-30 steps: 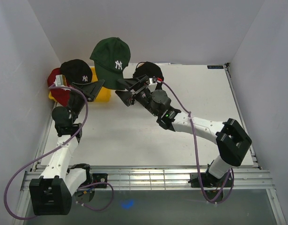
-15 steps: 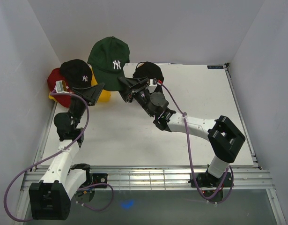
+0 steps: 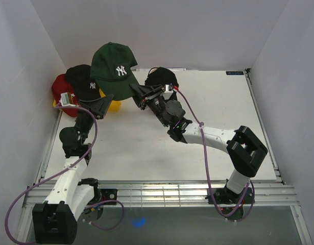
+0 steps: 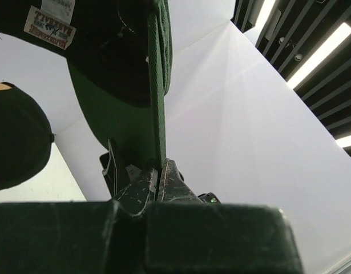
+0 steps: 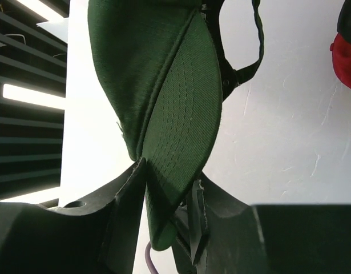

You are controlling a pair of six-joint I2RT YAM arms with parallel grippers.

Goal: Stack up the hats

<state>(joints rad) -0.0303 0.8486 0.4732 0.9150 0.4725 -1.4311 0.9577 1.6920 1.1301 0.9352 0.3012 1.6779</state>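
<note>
A dark green hat (image 3: 114, 69) with a white logo hangs in the air over the table's back left, held from both sides. My left gripper (image 3: 105, 101) is shut on its edge, the green fabric (image 4: 155, 103) pinched between the fingers (image 4: 176, 181). My right gripper (image 3: 138, 94) has the hat's curved brim (image 5: 181, 131) between its jaws, both fingers touching it. A black hat (image 3: 84, 80) lies on a red hat (image 3: 61, 88) at the far left. Another black hat (image 3: 162, 77) sits behind the right arm.
A yellow tray (image 3: 114, 106) lies under the stacked hats at the back left, close to the left wall. The white back wall stands just behind the raised hat. In the right wrist view the red hat (image 5: 347, 60) shows at the right edge.
The green hat has shifted left, toward the black and red hats. My right jaws have narrowed onto its brim. The left arm has barely moved, its grip unchanged.
</note>
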